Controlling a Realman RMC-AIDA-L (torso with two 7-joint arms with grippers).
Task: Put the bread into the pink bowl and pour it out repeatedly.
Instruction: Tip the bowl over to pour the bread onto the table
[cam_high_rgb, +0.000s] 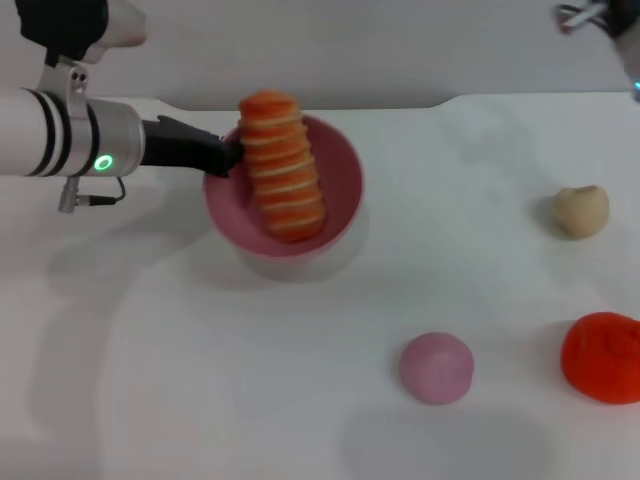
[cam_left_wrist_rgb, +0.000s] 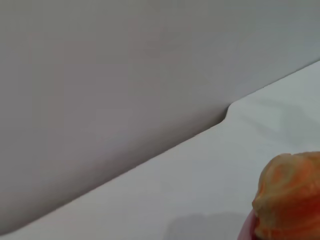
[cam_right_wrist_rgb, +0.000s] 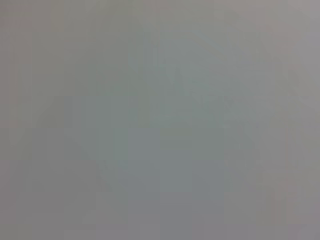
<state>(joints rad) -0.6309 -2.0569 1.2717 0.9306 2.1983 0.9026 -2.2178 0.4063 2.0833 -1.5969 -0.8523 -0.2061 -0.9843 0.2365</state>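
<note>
Here the left gripper (cam_high_rgb: 232, 152) is gripping the far-left rim of the pink bowl (cam_high_rgb: 340, 170), its fingers clenched on it. The bread (cam_high_rgb: 283, 165) is lying inside, 1 end overhanging the far rim, so any tilt risks spilling it early. The right gripper is at the top-right corner of the head view.

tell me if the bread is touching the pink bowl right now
Touching. The head view shows the bread lying inside the pink bowl, its lower end against the inner wall and its upper end jutting over the far rim. The left tool is at the bowl's rim.
</note>
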